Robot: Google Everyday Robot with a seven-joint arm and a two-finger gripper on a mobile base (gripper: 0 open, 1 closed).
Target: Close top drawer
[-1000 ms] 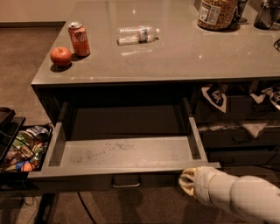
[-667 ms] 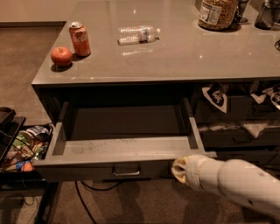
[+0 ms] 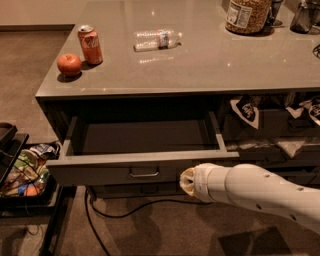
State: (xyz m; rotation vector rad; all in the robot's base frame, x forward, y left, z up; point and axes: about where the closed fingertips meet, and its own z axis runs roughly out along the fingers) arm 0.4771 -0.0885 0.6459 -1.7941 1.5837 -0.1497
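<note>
The top drawer [image 3: 115,172] is a wide, shallow, dark-grey drawer under the grey counter [image 3: 200,65]. It stands partly open. Its front carries a small metal pull handle [image 3: 144,173], and only a dark strip of its inner floor [image 3: 145,137] shows. My gripper [image 3: 188,181] is at the tip of the white arm [image 3: 260,192], which reaches in from the lower right. The gripper sits against the right part of the drawer front, just right of the handle.
On the counter lie a red apple [image 3: 69,64], an orange soda can [image 3: 90,44], a plastic water bottle [image 3: 157,40] on its side and a jar [image 3: 247,15]. A low rack with snack bags [image 3: 25,172] stands at the left. A black cable [image 3: 130,207] runs along the floor.
The drawer has slid inward, so less of its floor shows. The arm and gripper have moved forward and to the left along the drawer front.
</note>
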